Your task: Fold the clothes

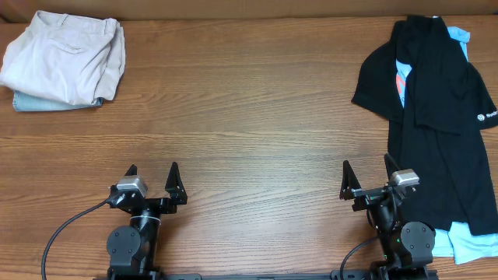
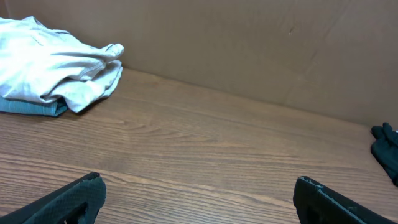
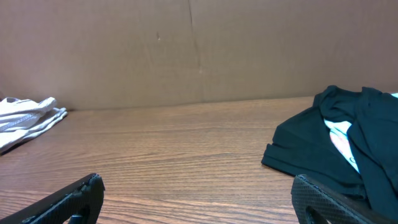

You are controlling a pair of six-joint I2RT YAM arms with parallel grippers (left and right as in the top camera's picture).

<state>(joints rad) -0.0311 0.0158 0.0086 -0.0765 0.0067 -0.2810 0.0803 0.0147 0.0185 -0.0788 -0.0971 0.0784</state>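
Beige cloth (image 1: pixel 62 54) lay folded at the far left corner of the table (image 1: pixel 249 109). It was stacked on a pale blue folded piece (image 1: pixel 35 102) whose edge showed beneath it. My left wrist camera saw that stack at its upper left, close to the brown cardboard wall (image 2: pixel 249 50).

My left gripper (image 1: pixel 152 173) sat at the near edge, left of centre. Its two fingers were spread wide apart over the wood, with nothing between them.

My right gripper (image 1: pixel 366 165) sat at the near edge, right of centre. Its fingers were likewise spread wide and held nothing. Its right finger (image 1: pixel 387 163) stood just beside the edge of the clothes (image 1: pixel 436 132).

They lay in a loose, unfolded heap on the right side of the table, running from the far edge toward the near one. A black T-shirt (image 1: pixel 420 179) covered most of the heap, with one sleeve (image 1: pixel 373 85) reaching left, flat on the wood. A small white logo (image 1: pixel 487 117) marked a black sleeve at the right. A light blue tee (image 1: pixel 467 245) showed from under the black cloth at the near right corner and again at the far edge.
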